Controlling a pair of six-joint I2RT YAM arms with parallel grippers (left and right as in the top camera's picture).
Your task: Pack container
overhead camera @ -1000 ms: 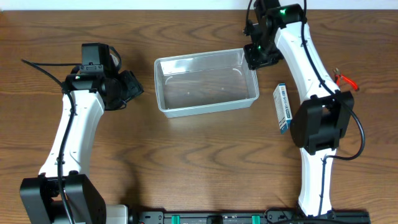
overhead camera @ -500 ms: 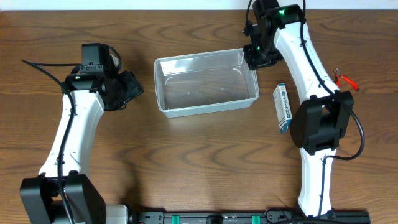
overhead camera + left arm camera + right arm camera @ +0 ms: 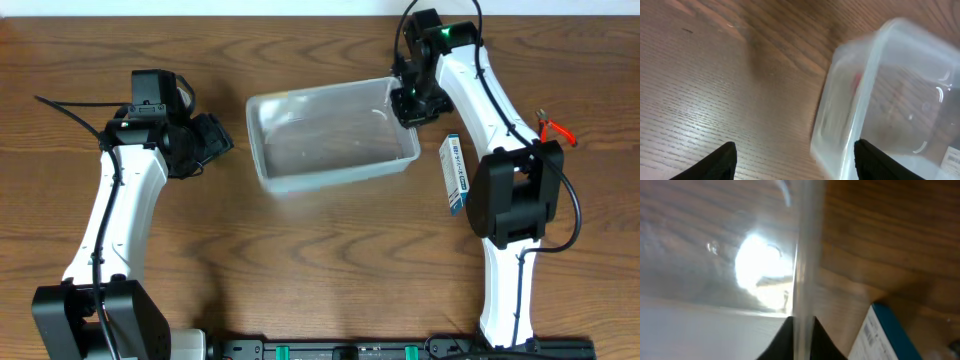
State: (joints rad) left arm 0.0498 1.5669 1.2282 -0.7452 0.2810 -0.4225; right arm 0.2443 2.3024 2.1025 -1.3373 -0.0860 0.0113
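The clear plastic container (image 3: 330, 135) sits mid-table, blurred with motion and tilted slightly. My right gripper (image 3: 408, 103) is shut on the container's right rim; in the right wrist view the two fingers (image 3: 802, 330) pinch the thin wall (image 3: 802, 255). My left gripper (image 3: 215, 140) is open and empty, just left of the container. In the left wrist view the fingers (image 3: 795, 160) are wide apart, with the container's near end (image 3: 850, 115) ahead and to the right.
A small blue-and-white box (image 3: 455, 172) lies right of the container, also seen in the right wrist view (image 3: 890, 335). A red-handled tool (image 3: 556, 129) lies at the far right, partly behind the right arm.
The right gripper has moved slightly down and pulled the container's right end with it; the container has shifted, rotated a little, and is now blurred. The left arm has not moved.
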